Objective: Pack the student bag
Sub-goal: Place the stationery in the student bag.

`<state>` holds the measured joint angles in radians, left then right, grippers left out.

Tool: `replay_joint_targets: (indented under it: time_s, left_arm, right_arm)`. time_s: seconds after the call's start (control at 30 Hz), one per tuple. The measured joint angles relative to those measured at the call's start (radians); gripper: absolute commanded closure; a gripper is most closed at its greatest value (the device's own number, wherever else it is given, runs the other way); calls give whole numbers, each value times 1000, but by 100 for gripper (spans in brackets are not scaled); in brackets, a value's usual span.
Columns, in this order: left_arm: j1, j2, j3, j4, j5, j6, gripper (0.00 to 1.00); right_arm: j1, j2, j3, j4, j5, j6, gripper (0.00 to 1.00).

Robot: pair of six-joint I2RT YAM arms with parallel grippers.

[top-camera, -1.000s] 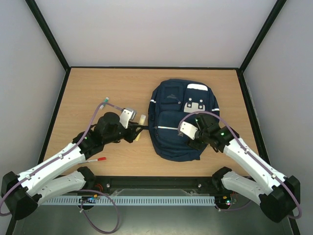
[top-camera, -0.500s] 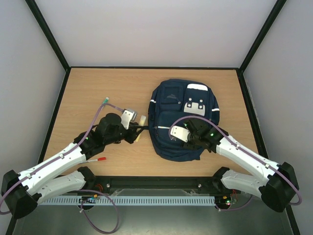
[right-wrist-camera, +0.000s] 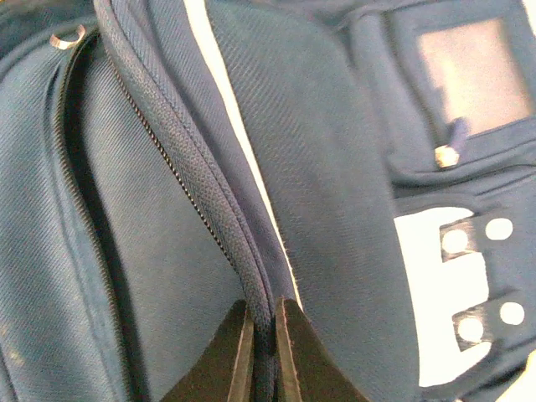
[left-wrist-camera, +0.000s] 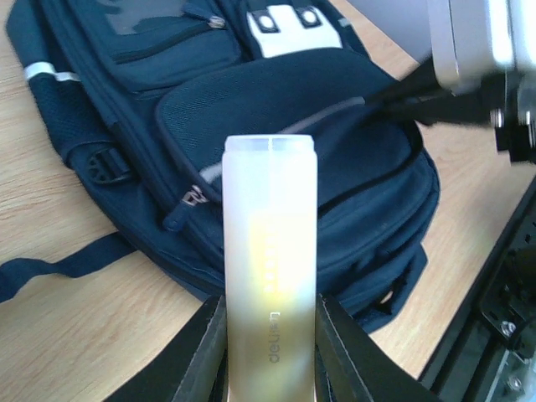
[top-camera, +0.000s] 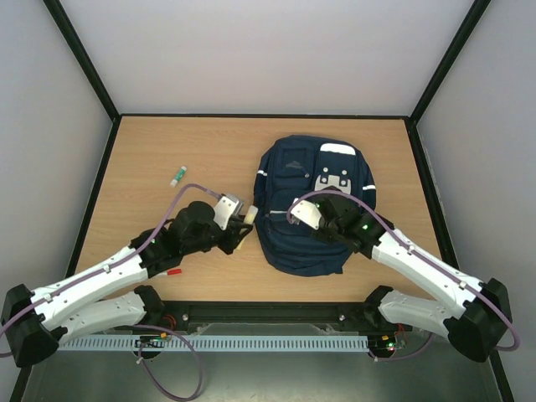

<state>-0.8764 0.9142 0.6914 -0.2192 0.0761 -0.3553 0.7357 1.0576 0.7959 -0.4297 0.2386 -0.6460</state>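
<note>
Pinching the zip edge [right-wrist-camera: 219,234] of the student bag [top-camera: 289,167], the right gripper [right-wrist-camera: 261,335] has its jaws pressed together. The left gripper [left-wrist-camera: 268,352] jaws clamp a pale tube [left-wrist-camera: 270,234], not yet packed.

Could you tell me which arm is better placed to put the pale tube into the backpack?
Probably left: the left gripper holds the tube beside the backpack, while the right gripper is busy pinching its zip edge.
</note>
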Motion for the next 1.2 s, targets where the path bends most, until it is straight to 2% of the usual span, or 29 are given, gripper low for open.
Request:
replay_joint_targets:
  time_s: [0.27,0.43,0.53,0.67,0.87,1.2]
  left_arm:
    - [-254,39,72,-52,-181,112,98]
    - [-472,164,218,-95,-359,268,98]
    - [-545,283,315,-117,-455,360,98]
    - [-591,422,381,-134,-565,489,98]
    - [-602,591,427,-119,-693,700,98]
    - [-548,778,436,92,-847,1027,98]
  right_arm:
    - [0,-47,78,2,21,7,99]
    - [-3,-68,80,2,-1,7,99]
    - [-6,-67,113,-21,-21,9,99]
    - [-15,-67,161,-40,-39,17,99]
    - [-18,-67,178,-68,-85,38,99]
    - [-31,-63,201,-85,-126,59,99]
